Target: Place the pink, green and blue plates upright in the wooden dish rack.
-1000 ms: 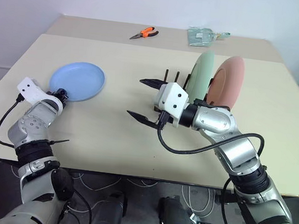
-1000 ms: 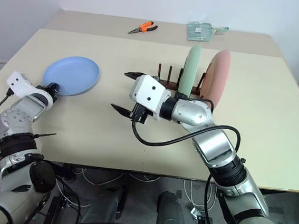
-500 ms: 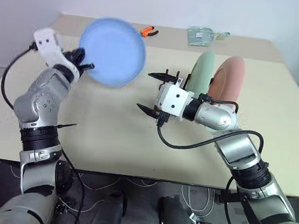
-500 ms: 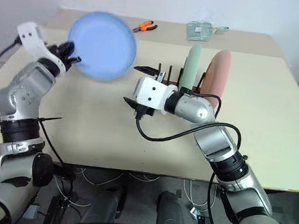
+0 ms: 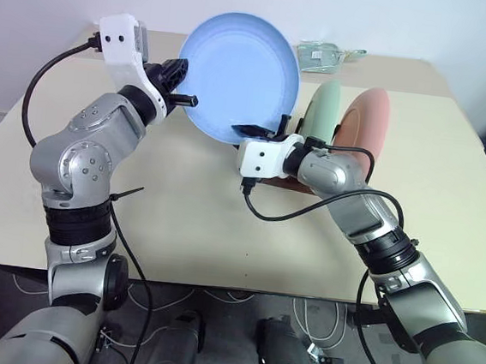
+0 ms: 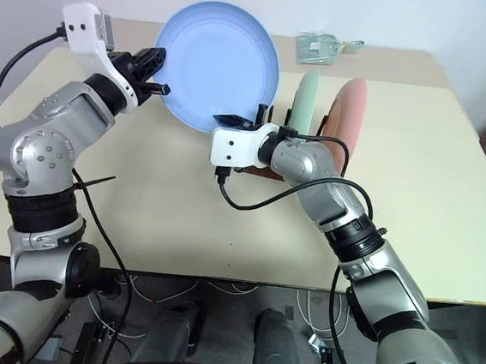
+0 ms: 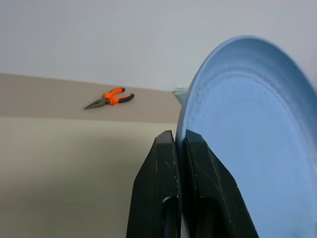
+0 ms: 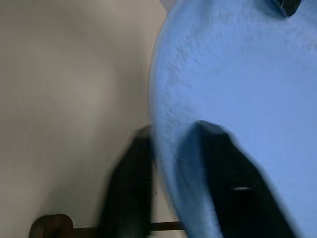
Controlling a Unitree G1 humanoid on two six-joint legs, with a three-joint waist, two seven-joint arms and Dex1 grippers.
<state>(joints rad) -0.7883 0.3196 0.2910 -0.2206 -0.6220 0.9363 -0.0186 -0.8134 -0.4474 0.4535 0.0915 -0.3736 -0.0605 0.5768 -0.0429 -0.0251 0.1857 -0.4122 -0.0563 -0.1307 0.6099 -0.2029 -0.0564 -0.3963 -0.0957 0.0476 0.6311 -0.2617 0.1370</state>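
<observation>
The blue plate [image 5: 238,77] is up in the air in the upper middle of the head-camera frame, tilted nearly upright with its inside facing the camera. The left gripper [image 5: 184,83] is clamped tight on the plate's left rim, coming in from the lower left; in the left wrist view you can see both black fingers [image 7: 159,186] pinched together with the thin rim squeezed between them.

The right gripper [image 5: 254,132] is at the plate's lower edge, about the center of the frame. In the right wrist view one finger [image 8: 225,173] sits in front of the blue surface and the other is behind the rim, so the rim is between them and they look closed in on it, but that shot is blurry, so can't say for sure it's really gripping.

The green plate [image 5: 323,112] and pink plate [image 5: 366,125] are standing on edge side by side in the wooden rack [image 6: 262,115], right of center, green on the left, pink on the right, just behind the right arm.

Everything's on a beige table [image 5: 179,219]. Orange-handled pliers [image 7: 109,98] lie toward the back of it, and a clear bag [image 5: 324,54] sits at the far edge, upper right of the blue plate.
</observation>
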